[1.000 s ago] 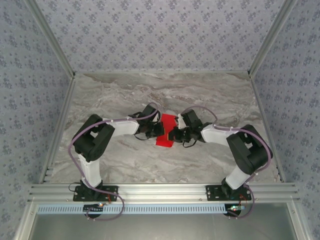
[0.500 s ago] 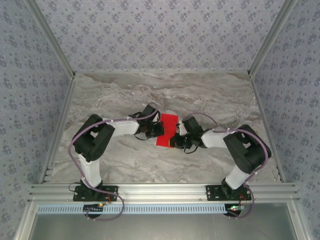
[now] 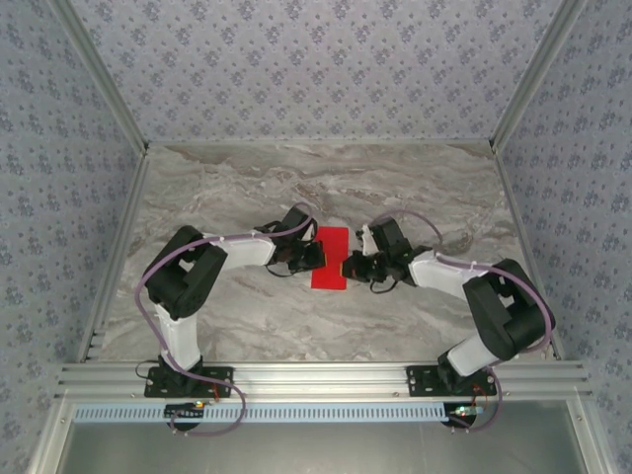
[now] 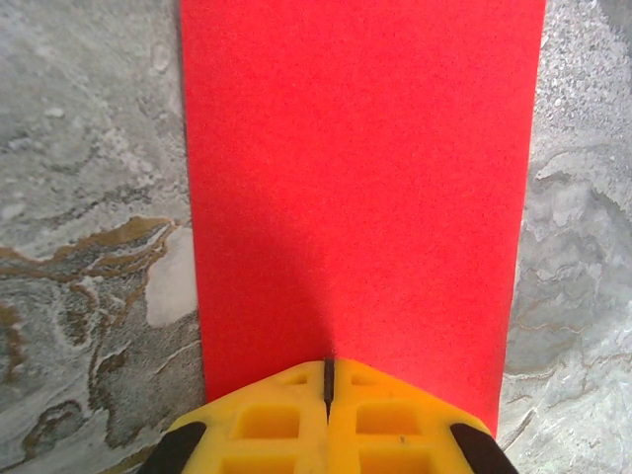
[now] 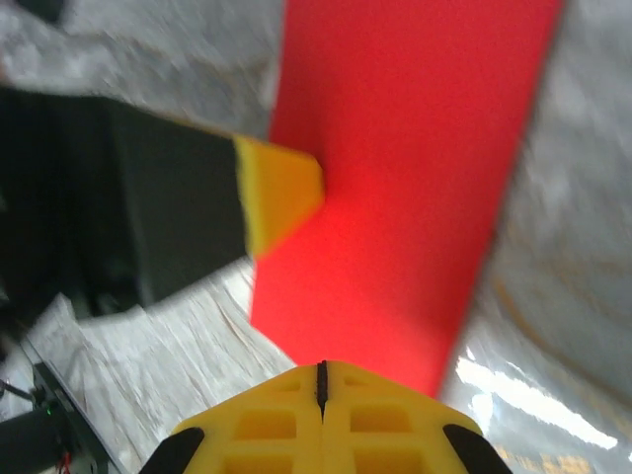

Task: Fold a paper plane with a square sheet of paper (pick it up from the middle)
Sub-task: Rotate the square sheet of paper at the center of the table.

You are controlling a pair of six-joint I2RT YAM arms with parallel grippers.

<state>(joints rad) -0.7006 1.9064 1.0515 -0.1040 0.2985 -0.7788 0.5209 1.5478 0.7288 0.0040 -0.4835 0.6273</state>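
1. The sheet of paper [image 3: 329, 259] lies flat in the middle of the marble table [image 3: 237, 188]. It's a narrow red rectangle, so I'd judge it folded in half and no further.
2. The left gripper [image 4: 328, 370] sits at the paper's left long edge, jaws pressed together, tips resting on the sheet and pinching nothing.
3. The right gripper [image 5: 321, 370] sits at the paper's opposite long edge, jaws likewise closed and empty.
4. Left to do, I reckon: the nose corners and wing folds. There's no point or dart shape yet.
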